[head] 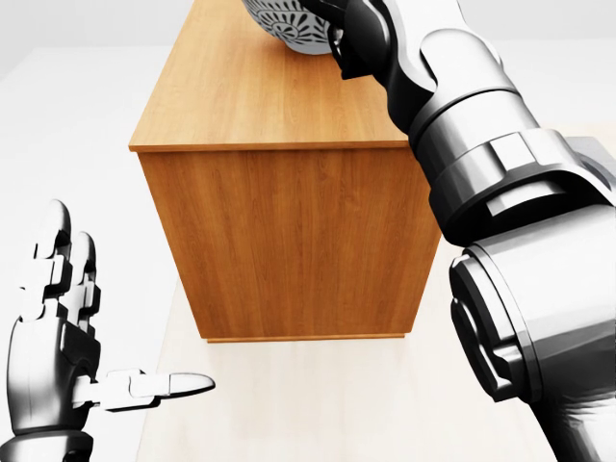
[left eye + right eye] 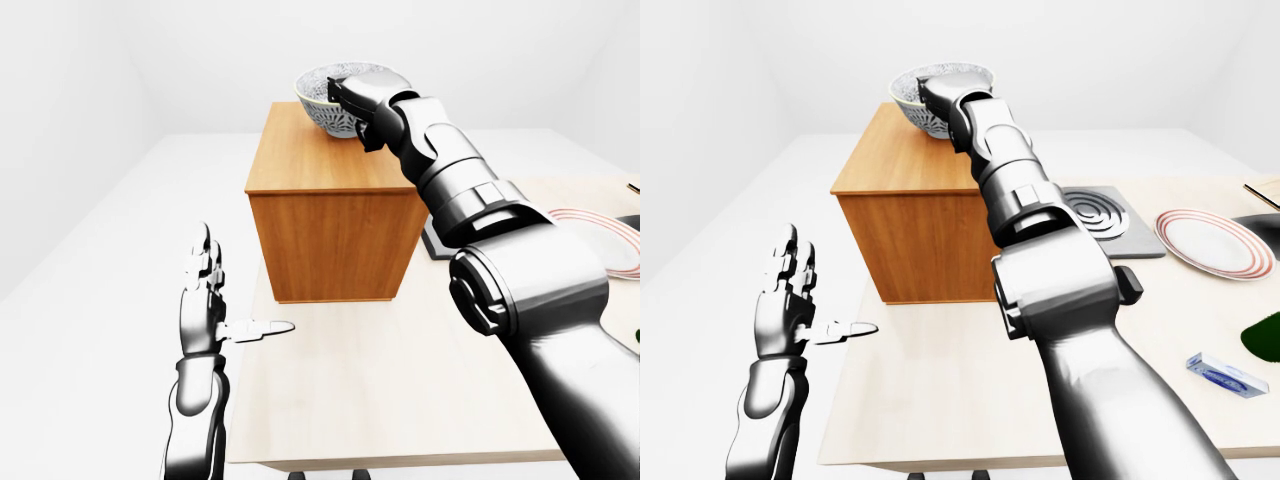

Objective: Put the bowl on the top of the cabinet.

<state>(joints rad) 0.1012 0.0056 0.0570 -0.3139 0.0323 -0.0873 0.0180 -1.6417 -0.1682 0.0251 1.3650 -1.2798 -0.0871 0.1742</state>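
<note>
A grey-and-white patterned bowl is at the far end of the wooden cabinet's top, low over it or resting on it; I cannot tell which. My right hand reaches up from the right and is shut on the bowl's right rim. The head view shows only the bowl's lower part at its top edge, beside the right hand. The cabinet stands on a pale table. My left hand hovers open, fingers up and thumb out, left of the cabinet, holding nothing.
On the pale table, right of the cabinet, lie a grey square mat with rings, a red-rimmed plate, a small clear packet and a green thing at the right edge. White floor surrounds the table.
</note>
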